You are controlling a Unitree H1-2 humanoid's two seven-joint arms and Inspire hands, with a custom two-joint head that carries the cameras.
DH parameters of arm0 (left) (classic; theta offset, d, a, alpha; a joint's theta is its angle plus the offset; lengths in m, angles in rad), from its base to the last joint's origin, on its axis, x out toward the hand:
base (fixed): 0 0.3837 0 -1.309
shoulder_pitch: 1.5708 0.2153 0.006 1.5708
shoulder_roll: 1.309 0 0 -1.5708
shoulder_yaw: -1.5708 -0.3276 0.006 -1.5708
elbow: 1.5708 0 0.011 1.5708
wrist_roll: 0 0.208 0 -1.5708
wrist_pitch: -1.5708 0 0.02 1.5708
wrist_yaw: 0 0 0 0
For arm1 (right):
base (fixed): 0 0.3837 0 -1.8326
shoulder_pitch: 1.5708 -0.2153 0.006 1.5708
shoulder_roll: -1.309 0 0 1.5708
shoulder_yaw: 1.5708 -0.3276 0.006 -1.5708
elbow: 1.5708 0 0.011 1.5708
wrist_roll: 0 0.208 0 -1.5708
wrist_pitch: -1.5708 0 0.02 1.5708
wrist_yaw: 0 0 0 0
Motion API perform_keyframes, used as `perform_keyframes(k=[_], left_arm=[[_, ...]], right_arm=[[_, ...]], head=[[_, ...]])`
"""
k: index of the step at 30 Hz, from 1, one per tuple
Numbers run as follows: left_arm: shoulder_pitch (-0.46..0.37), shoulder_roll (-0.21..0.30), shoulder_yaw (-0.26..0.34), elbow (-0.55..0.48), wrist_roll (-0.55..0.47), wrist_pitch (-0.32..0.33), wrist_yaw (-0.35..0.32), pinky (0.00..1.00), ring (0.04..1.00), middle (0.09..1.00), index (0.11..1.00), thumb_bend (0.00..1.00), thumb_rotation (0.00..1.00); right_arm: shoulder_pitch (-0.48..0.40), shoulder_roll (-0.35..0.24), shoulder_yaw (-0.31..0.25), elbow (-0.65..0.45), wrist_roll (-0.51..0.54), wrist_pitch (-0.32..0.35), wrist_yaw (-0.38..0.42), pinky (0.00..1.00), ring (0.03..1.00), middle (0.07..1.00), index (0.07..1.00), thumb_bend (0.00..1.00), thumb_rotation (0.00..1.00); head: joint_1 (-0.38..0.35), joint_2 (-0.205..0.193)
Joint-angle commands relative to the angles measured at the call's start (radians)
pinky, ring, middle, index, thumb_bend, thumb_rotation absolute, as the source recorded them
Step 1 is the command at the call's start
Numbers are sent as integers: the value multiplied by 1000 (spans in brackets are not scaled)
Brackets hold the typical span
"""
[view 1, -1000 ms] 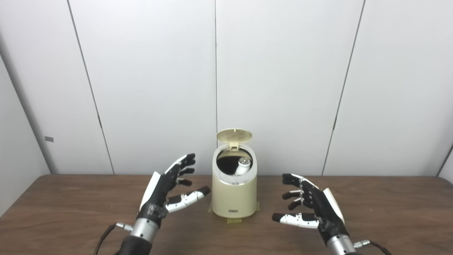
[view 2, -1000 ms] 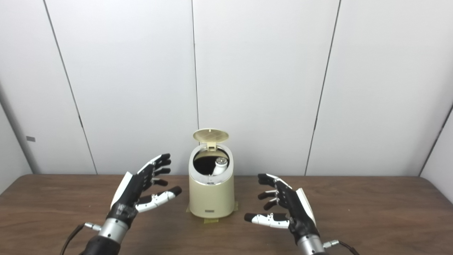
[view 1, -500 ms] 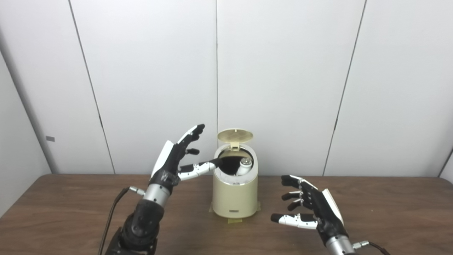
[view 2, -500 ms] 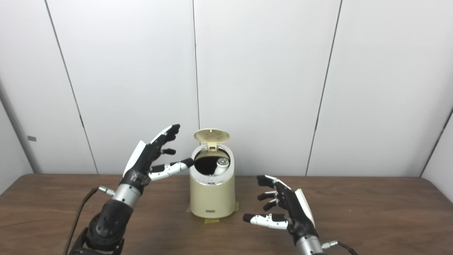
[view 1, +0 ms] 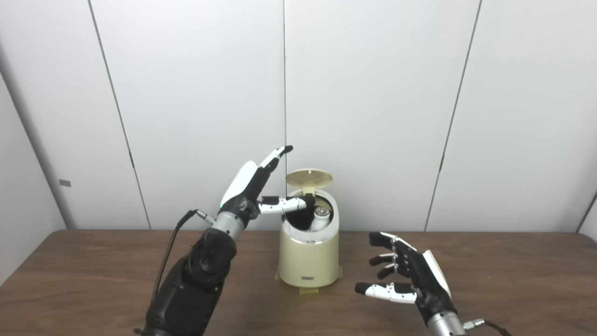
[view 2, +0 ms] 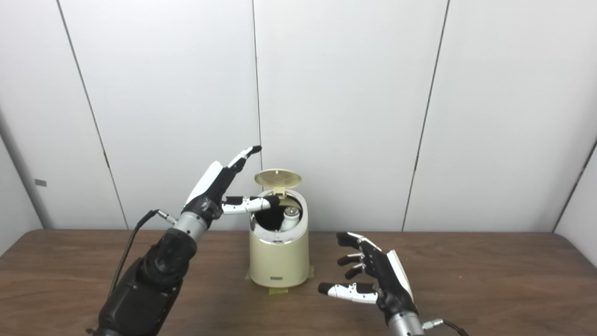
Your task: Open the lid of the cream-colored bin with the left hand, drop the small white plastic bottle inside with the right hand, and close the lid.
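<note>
Left hand point(view 1: 249, 186) hovers empty, fingers spread, beside the raised lid point(view 1: 309, 178); white bottle point(view 1: 321, 218) sits inside the cream bin point(view 1: 308, 261). A sideways knock might shift the bin instead of shutting it.

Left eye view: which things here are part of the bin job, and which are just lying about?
Part of the job:
- bin
- lid, standing open
- bottle, inside the bin
- left hand, raised beside the lid
- right hand, open and empty

Just there:
- table
- tape under the bin
- wall
</note>
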Motion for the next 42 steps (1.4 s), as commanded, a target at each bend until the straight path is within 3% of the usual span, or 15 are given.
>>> perform_keyframes(k=[1,8,20,32,42], left_arm=[[-86,14,-4,-11,12,-26,-1,904,1000,1000,996,913,454],[-96,26,-43,15,72,-51,17,796,941,947,927,890,461],[-83,47,-65,-38,121,-14,-39,961,1000,906,853,920,488],[-52,98,-78,-125,151,7,-100,1000,1000,895,839,918,486],[-35,122,-90,-177,183,14,-129,1000,1000,884,832,886,444]], right_arm=[[-24,-2,-6,-36,14,-23,0,472,615,763,748,787,185],[-19,-4,-3,-40,17,-21,3,474,612,757,745,788,186],[-15,2,4,-40,14,-11,4,477,627,764,745,793,217],[-11,11,11,-16,-7,-17,-9,441,613,779,752,800,251],[-18,14,20,-7,-31,-17,-15,457,623,780,755,768,219]], head=[[-1,-1],[-2,-2],[-7,-4],[-5,-7],[-8,-10]])
